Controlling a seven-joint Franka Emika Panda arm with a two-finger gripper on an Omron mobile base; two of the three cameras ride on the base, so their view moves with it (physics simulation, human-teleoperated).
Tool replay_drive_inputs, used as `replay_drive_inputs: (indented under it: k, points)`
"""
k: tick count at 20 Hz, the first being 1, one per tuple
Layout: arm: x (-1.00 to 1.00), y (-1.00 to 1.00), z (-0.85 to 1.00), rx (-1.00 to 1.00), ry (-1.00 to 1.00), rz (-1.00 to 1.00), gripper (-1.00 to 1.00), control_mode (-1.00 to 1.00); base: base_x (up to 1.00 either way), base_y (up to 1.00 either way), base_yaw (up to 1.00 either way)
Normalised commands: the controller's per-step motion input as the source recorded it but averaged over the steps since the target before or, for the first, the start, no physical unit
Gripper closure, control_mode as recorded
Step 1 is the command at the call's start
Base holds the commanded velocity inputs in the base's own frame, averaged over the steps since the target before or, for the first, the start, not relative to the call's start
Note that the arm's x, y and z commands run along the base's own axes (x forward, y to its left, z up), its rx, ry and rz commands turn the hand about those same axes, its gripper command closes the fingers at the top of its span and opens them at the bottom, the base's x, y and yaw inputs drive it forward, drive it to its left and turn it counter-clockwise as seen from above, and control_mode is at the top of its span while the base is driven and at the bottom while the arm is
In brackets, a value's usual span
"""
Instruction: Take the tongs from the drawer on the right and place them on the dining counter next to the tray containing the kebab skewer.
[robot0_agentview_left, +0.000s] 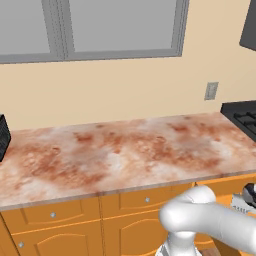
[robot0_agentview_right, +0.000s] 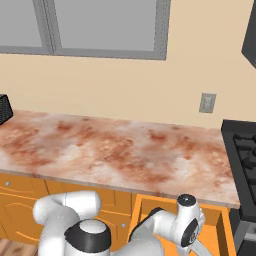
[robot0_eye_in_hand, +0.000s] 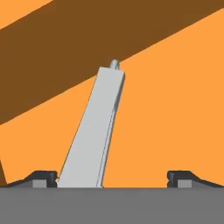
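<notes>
1. Left base view: A long worktop (robot0_agentview_left: 120, 152) with red-brown and white marbling runs along the far wall, under a window (robot0_agentview_left: 100, 27). A grey wall socket (robot0_agentview_left: 211, 90) sits on the wall to the right. A black stove (robot0_agentview_left: 245, 117) is at the far right. A dark thing at the left edge rests on the worktop. Below are orange cabinet fronts with small silver knobs (robot0_agentview_left: 147, 199). The white arm (robot0_agentview_left: 210, 220) bends low at the near right.

2. Right base view: The drawer (robot0_agentview_right: 220, 220) is pulled out under the right end of the worktop, beside the stove. The arm reaches down into it.

3. Hand view: The gripper (robot0_eye_in_hand: 112, 179) is wide open and holds nothing. Its two dark fingertips (robot0_eye_in_hand: 43, 178) stand far apart. The tongs (robot0_eye_in_hand: 94, 131) lie on the orange drawer floor between them, close to the left fingertip. The tongs are light grey, slim, and point away from the hand, with a small round end at the far tip.
</notes>
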Motion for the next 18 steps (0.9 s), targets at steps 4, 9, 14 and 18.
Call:
replay_drive_inputs:
  k: [4,9,14,18]
  points:
    - [0.00,-0.61,-0.21,0.21,0.00,0.00,-1.00,-1.00,0.00,0.00,0.00]
    - [0.00,-0.32,-0.10,0.06,0.00,0.00,-1.00,-1.00,0.00,0.00,0.00]
    - [0.00,-0.25,-0.35,0.01,0.00,0.00,-1.00,-1.00,0.00,0.00,0.00]
    - [-0.02,-0.12,-0.48,0.00,0.00,0.00,-1.00,-1.00,0.00,0.00,0.00]
